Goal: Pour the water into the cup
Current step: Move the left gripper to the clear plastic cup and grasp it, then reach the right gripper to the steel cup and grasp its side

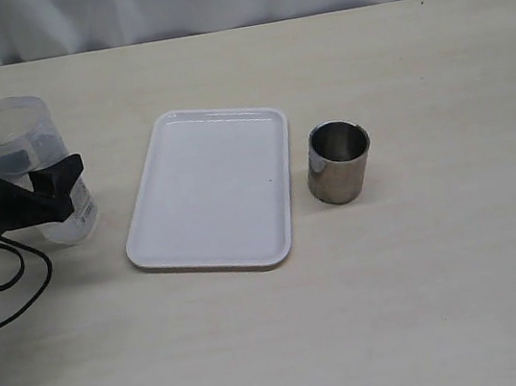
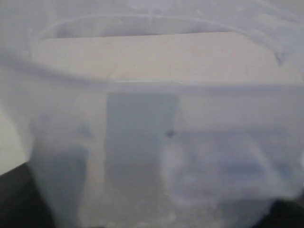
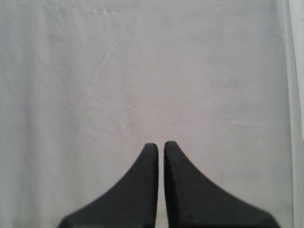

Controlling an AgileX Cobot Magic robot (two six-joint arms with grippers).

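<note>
Far left, gripper [image 1: 36,168] cropped, beaker [image 1: 6,129] contents unclear

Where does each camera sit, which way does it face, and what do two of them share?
Exterior view: high up, looking down at the table with tray, cup and beaker; the left tool straddles the beaker.
Left wrist view: on the left arm, close against the beaker, which fills the frame; the left tool shows at the lower corners.
Right wrist view: on the right arm, facing pale creased cloth; the right tool shows its shut tips.
Shared: exterior and left wrist both show the beaker.
</note>
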